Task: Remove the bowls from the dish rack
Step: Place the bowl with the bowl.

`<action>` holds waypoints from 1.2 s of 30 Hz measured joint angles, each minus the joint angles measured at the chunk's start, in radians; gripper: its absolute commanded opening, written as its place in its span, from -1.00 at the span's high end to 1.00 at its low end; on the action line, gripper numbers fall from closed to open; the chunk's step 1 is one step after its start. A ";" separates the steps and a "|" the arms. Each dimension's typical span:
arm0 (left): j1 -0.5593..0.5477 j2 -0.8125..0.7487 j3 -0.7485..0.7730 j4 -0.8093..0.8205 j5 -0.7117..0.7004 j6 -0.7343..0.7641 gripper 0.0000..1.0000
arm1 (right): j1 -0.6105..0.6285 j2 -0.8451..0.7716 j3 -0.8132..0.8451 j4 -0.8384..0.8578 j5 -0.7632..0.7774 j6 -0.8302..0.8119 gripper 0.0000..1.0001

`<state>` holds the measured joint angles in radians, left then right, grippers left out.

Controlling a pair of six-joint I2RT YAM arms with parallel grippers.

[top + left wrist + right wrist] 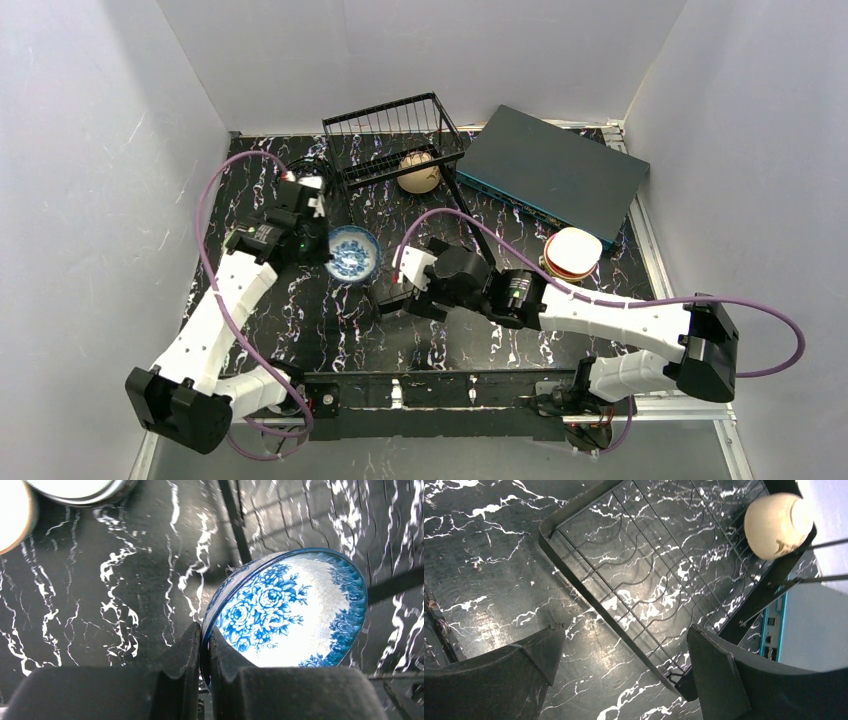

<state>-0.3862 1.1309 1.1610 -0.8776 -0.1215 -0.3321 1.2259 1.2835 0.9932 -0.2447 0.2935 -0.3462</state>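
Flanking dish rack (392,120): teal box (550,170), stacked bowls (572,253).

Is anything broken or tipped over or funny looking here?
Nothing is broken or spilled. The round beige bowl lies tipped on its side in the black wire dish rack, and the blue-and-white flowered bowl is tilted, pinched by its rim in the left gripper.

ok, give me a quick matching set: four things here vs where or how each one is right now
1 blue-and-white bowl
2 beige bowl
3 stacked bowls
4 right gripper

a open, empty
b in dish rack, far end
c rim pinched by left gripper
d on table beside dark box

Pairs: 1-c, 2-b, 3-d, 4-a
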 measured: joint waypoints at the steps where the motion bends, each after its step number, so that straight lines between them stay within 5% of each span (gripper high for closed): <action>1: 0.035 -0.011 -0.007 0.007 -0.002 -0.014 1.00 | -0.006 -0.005 -0.007 0.001 0.005 0.012 -0.97; 17: 0.449 -0.109 -0.151 0.133 -0.062 -0.285 1.00 | -0.036 -0.019 -0.027 -0.008 0.044 0.135 -0.97; 36: 0.698 0.010 -0.156 0.242 -0.202 -0.534 1.00 | -0.036 -0.088 -0.027 -0.025 0.025 0.214 -0.97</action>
<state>0.3122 1.1404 1.0054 -0.6357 -0.3237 -0.8661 1.1896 1.1954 0.9661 -0.2695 0.3187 -0.1326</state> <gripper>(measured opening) 0.063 0.985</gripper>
